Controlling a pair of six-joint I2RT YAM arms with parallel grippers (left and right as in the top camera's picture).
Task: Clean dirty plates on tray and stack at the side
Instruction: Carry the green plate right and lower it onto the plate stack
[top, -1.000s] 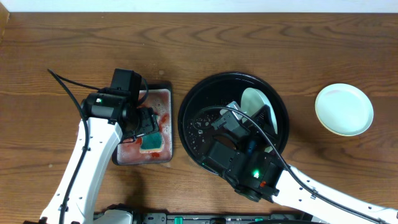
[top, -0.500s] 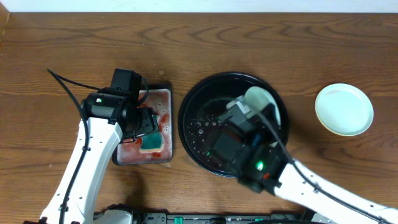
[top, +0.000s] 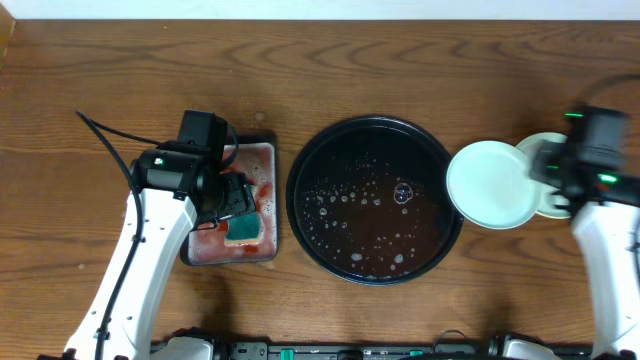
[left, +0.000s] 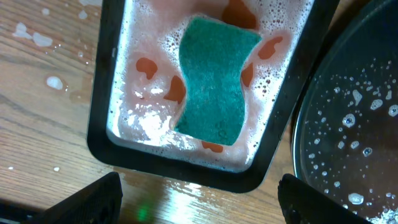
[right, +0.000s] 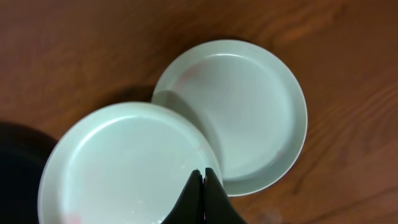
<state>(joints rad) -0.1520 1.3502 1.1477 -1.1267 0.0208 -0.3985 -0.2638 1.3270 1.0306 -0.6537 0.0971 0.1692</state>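
Overhead — sponge (top: 244, 228) in soapy dish (top: 262, 165), beside tray (top: 350, 160)

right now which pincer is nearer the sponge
Left. The left pincer hangs open just above the sponge in the small tray; the right pincer is far off, past the round tray, shut on a plate rim.

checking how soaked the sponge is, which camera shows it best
The left wrist view: the green sponge lies whole and close up in foamy pinkish liquid in the small tray. Overhead, only part of it peeks out from under the left gripper. The right wrist view shows two pale plates, no sponge.
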